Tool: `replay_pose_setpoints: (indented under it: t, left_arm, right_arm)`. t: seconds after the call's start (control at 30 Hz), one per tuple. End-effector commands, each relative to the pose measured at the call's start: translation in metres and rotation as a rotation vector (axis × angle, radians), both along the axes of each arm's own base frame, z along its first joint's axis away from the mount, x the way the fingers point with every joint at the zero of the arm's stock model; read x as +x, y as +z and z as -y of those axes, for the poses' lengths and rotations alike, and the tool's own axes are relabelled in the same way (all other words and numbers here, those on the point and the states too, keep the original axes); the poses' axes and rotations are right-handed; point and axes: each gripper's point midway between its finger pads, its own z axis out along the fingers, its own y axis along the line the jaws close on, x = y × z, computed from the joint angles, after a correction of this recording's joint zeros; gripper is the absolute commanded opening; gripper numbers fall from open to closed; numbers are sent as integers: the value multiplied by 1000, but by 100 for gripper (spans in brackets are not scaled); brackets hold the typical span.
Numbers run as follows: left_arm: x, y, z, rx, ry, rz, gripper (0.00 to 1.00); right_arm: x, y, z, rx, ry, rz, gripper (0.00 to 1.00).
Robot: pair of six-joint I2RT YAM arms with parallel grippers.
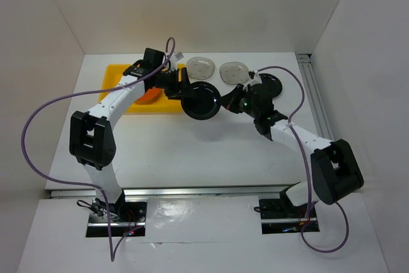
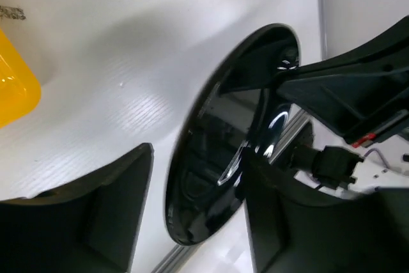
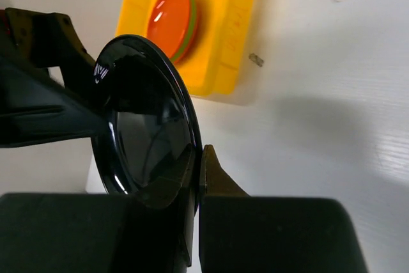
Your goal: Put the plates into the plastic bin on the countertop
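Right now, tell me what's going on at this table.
It looks like a handover between the arms. The right gripper pinches a black plate by its rim, lifted off the table. The left gripper straddles the opposite rim, not yet closed. The yellow bin holds an orange plate on a green plate.

glossy blk plate [image 1: 200, 100], shiny yellow plastic bin [image 1: 117, 72], matt wht countertop [image 1: 192, 151], translucent plates [image 1: 202, 67]

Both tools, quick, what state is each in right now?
Left tool: open, fingers either side of the black plate, not clamped.
Right tool: closed on the black plate's rim.
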Motion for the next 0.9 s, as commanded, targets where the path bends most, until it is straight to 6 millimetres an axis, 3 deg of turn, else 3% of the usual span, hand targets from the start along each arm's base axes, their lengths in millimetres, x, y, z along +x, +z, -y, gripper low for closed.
replay_pose_setpoints:
  t: [0.0, 0.03, 0.07, 0.1, 0.17, 0.2, 0.23, 0.27, 0.33, 0.4, 0.43, 0.47, 0.5, 0.53, 0.57, 0.63, 0.7, 0.77, 0.87]
  left_arm:
    - [6, 14, 5, -16, -30, 54, 66]
    - [6, 10, 6, -20, -36, 44, 34]
    - [6, 10, 6, -20, -36, 43, 15]
    - [9, 13, 6, -17, -30, 54, 4]
    - [12, 10, 4, 0, -17, 49, 0]
    - [16, 7, 1, 20, 12, 49, 0]
    - [18, 9, -2, 36, 32, 63, 0]
    - [26, 4, -9, 79, 89, 67, 0]
    - [44, 13, -39, 91, 213, 89, 0]
    - [61, 8, -70, 92, 339, 99, 0]
    - [72, 13, -103, 60, 446, 91, 0]
    - [73, 0, -121, 51, 502, 60, 0]
    - [83, 0, -137, 21, 548, 81, 0]
    - [89, 2, -168, -1, 646, 72, 0]
    - [92, -3, -183, -5, 695, 66, 0]
    - [97, -8, -216, -20, 790, 60, 0]
    - [101, -14, -234, -22, 837, 57, 0]
    - [108, -11, -263, -36, 899, 85, 0]
    - [109, -25, -290, -85, 935, 45, 0]
  right_arm:
    - [8, 49, -11, 113, 50, 143, 0]
    - [8, 49, -11, 113, 50, 143, 0]
    - [8, 46, -10, 109, 50, 133, 0]
    - [9, 46, -9, 108, 41, 134, 0]
    - [9, 46, -9, 100, 42, 139, 1]
    - [10, 47, -9, 92, 44, 142, 18]
    - [13, 42, -5, 78, 11, 125, 48]
    - [12, 33, 1, 44, -8, 97, 99]
    - [19, 30, 22, -28, -105, 93, 100]
    - [15, 10, 45, -118, -185, 19, 100]
    - [17, 12, 63, -153, -263, 21, 100]
    - [14, 9, 70, -174, -289, 3, 100]
    - [6, -3, 77, -216, -300, -34, 100]
    - [4, -6, 85, -235, -307, -39, 100]
    - [1, -2, 94, -234, -333, -32, 100]
    - [-8, -16, 103, -253, -341, -50, 100]
    - [-16, -23, 111, -251, -335, -54, 100]
    - [-18, -25, 112, -238, -328, -47, 100]
    - [-22, -32, 107, -224, -296, -48, 100]
